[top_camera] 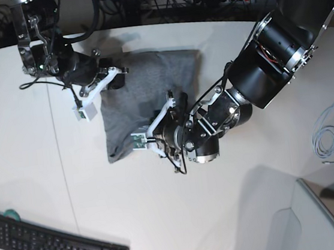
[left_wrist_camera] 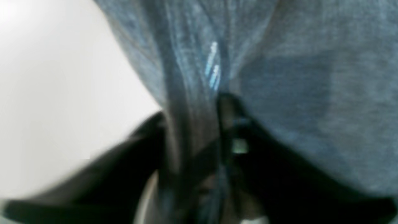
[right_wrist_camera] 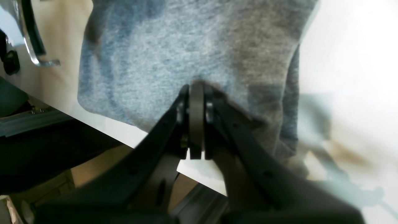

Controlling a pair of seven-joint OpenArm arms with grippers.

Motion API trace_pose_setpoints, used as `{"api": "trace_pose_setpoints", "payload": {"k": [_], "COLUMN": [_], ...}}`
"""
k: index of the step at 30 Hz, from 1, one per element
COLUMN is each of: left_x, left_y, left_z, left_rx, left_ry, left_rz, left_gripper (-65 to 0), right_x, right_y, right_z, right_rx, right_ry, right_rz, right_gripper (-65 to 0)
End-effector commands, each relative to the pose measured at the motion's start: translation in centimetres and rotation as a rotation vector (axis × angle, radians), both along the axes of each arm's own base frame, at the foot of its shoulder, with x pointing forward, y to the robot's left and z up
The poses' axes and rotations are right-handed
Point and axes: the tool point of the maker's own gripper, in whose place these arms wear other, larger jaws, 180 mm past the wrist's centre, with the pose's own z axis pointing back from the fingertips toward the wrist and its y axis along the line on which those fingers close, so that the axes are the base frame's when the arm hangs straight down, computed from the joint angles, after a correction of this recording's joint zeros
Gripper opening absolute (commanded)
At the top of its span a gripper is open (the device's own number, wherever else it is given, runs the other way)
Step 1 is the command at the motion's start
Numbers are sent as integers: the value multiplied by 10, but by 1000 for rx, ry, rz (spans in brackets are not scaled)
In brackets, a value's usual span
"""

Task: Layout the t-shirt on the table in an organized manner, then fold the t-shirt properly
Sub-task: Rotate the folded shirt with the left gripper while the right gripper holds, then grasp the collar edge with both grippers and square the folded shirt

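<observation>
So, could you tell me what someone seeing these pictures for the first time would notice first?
Probably the grey t-shirt, folded into a compact block in the middle of the white table. Next, the two black arms closing in on it: the right gripper at its far corner, the left gripper at its near edge. A black keyboard lies at the table's near corner.

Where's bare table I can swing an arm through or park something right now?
Bare table lies left of the t-shirt, above the keyboard. More lies between the keyboard and the coiled cable. Crowded: the middle, where the left gripper and right gripper meet the shirt.
</observation>
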Motion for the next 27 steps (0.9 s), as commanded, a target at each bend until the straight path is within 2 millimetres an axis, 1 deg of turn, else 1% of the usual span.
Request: {"api": "trace_pose_setpoints", "payload": {"k": [1, 3, 4, 6, 7, 9, 12, 13, 14, 17, 19, 20, 21, 22, 23, 24, 26, 27], "left_x": [19, 23, 24, 29, 30, 34, 37, 41, 46, 61, 62, 63, 55, 45, 34, 22, -6, -16], "left_y": [2, 2, 1, -5, -8, -16, -31, -30, -24, -22, -21, -12, -9, -11, -9, -3, 2, 4], "left_z": [13, 16, 17, 27, 31, 42, 61, 69, 75, 106, 125, 135, 138, 146, 147, 146, 140, 136], "left_rx": [10, 10, 9, -4, -15, -38, -79, -91, -94, -120, -141, -142, -159, -194, -222, -241, -290, -305], "left_ry": [-49, -57, -61, -85, -95, -122, -167, -187, -202, -270, -314, -340, -344, -349, -338, -325, -276, -256], "left_rz": [3, 3, 3, -11, -16, -32, -65, -61, -39, 16, 47, 75, 95, 107, 125, 144, 181, 197], "left_gripper": [-339, -207, -161, -86, -64, -44, -48, -48, -48, -48, -51, -58, -86, -142, -219, -323, -573, -650], "right_x": [8, 8, 8, 8, 8, 8, 6, 6, 7, 6, 6, 6, 8, 10, 11, 11, 13, 12], "right_y": [2, 2, 2, 2, 1, 1, 1, 1, 2, 2, 2, 2, 2, 2, 2, 3, 2, 3], "right_z": [8, 8, 8, 8, 7, 7, 7, 7, 8, 9, 9, 11, 14, 19, 21, 23, 29, 30], "right_rx": [20, 19, 19, 19, 19, 19, 19, 19, 19, 19, 19, 20, 21, 22, 23, 23, 24, 25], "right_ry": [-31, -29, -29, -29, -29, -29, -25, -27, -30, -32, -32, -38, -47, -62, -71, -76, -94, -96], "right_rz": [-5, -5, -5, -6, -7, -7, -7, -7, -7, -7, -7, -7, -7, -6, -6, -6, -7, -7], "right_gripper": [-650, -650, -650, -650, -650, -650, -650, -650, -650, -650, -650, -650, -650, -650, -650, -650, -650, -650]}}
